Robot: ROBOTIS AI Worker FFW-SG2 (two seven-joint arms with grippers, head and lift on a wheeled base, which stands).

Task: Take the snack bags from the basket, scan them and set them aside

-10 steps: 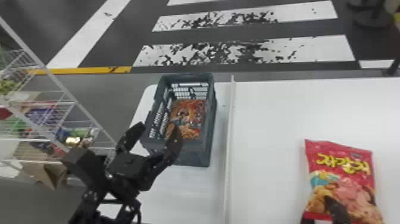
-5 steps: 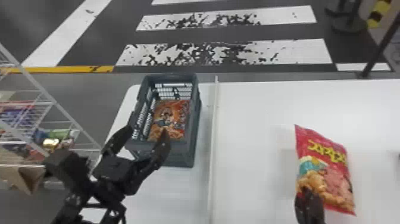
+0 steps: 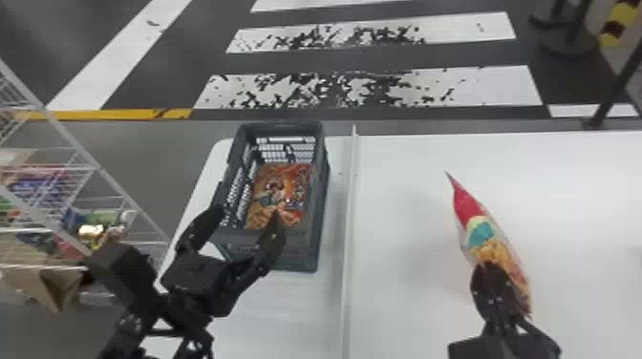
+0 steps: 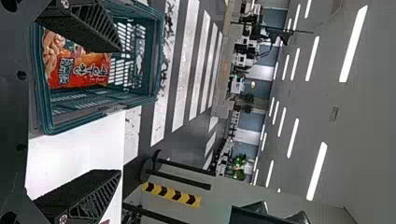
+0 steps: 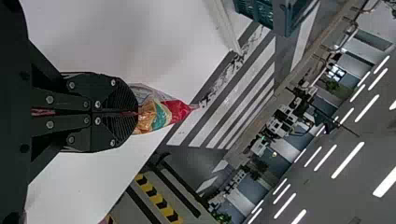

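Note:
In the head view my left gripper (image 3: 246,224) is open at the near end of the dark basket (image 3: 317,248), its fingertips around the near rim. An orange-red snack bag (image 3: 282,191) lies inside the basket. My right gripper (image 3: 492,272), over the right part of the table, is shut on a red snack bag (image 3: 465,205) held nearly edge-on. In the left wrist view the open left gripper (image 4: 119,112) has the basket (image 4: 98,100) and its orange-red bag (image 4: 88,70) beyond. The right wrist view has the right gripper (image 5: 136,112) closed on the red bag (image 5: 175,111).
A thin white divider (image 3: 351,215) runs along the white table (image 3: 411,191), just right of the basket. A wire rack (image 3: 100,167) with packaged goods stands at the left. Beyond the table is a striped floor with barrier posts (image 3: 568,45) at the far right.
The red bag, first lying broad face up, now hangs nearly edge-on in my right gripper, which has come further into view. The head view has shifted; the left gripper keeps open by the basket.

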